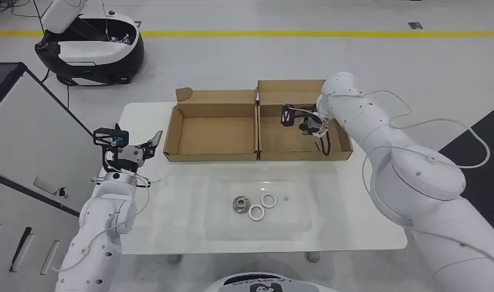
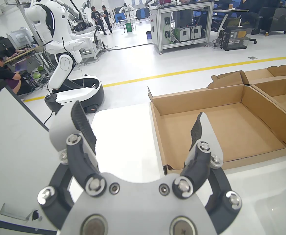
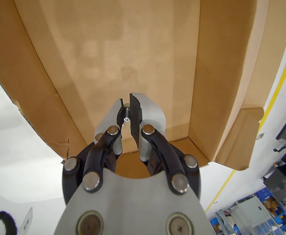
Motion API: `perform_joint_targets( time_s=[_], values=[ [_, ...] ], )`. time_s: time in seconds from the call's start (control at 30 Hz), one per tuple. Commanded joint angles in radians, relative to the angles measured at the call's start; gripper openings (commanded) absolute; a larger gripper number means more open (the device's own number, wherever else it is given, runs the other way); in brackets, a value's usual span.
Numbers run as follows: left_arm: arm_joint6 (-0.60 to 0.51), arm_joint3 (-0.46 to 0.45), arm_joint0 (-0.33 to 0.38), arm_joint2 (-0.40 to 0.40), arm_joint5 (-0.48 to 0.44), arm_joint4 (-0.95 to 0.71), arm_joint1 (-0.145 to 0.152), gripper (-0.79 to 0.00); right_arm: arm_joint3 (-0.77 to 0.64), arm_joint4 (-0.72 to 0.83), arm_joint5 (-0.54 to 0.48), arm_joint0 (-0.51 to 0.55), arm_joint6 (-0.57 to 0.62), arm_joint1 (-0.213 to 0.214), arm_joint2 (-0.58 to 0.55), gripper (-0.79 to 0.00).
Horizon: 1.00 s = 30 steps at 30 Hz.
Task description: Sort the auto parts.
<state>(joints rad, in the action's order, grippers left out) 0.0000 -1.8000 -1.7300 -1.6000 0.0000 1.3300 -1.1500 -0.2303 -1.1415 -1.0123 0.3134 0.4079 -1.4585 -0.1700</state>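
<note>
Two cardboard boxes sit side by side at the far edge of the surface (image 1: 177, 215). The right arm is stretched out over the right box (image 1: 278, 141), wrist tipped downward. Right claw (image 3: 126, 99) is pinched on a small threaded screw (image 3: 126, 116), held over the box floor. The left arm is bent at the surface's left edge. Left claw (image 2: 138, 110) is spread wide, holding nothing, aimed level past the left side of the left box (image 1: 208, 134). Mid-surface lie a metal gear-like part (image 1: 240, 205) and two white rings (image 1: 268, 201), well apart from both claws.
</note>
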Motion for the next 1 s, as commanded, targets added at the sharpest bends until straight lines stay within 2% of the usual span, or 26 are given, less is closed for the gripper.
perform_joint_targets(
  time_s=[0.0, 0.57, 0.63, 0.77, 0.97],
  values=[
    [0.000, 0.000, 0.000, 0.000, 0.000, 0.000, 0.000, 0.000, 0.010, -0.007, 0.000, 0.004, -0.008, -0.004, 0.000, -0.785],
    [0.000, 0.000, 0.000, 0.000, 0.000, 0.000, 0.000, 0.000, 0.058, -0.021, 0.000, 0.036, -0.023, -0.028, -0.005, -0.785],
    [0.000, 0.000, 0.000, 0.000, 0.000, 0.000, 0.000, 0.000, 0.061, -0.022, 0.000, 0.038, -0.021, -0.029, -0.006, -0.711],
    [0.000, 0.000, 0.000, 0.000, 0.000, 0.000, 0.000, 0.000, 0.067, -0.021, 0.000, 0.044, -0.015, -0.031, -0.008, -0.640],
    [0.000, 0.000, 0.000, 0.000, 0.000, 0.000, 0.000, 0.000, 0.070, -0.019, 0.000, 0.047, -0.010, -0.034, -0.013, -0.579]
  ],
)
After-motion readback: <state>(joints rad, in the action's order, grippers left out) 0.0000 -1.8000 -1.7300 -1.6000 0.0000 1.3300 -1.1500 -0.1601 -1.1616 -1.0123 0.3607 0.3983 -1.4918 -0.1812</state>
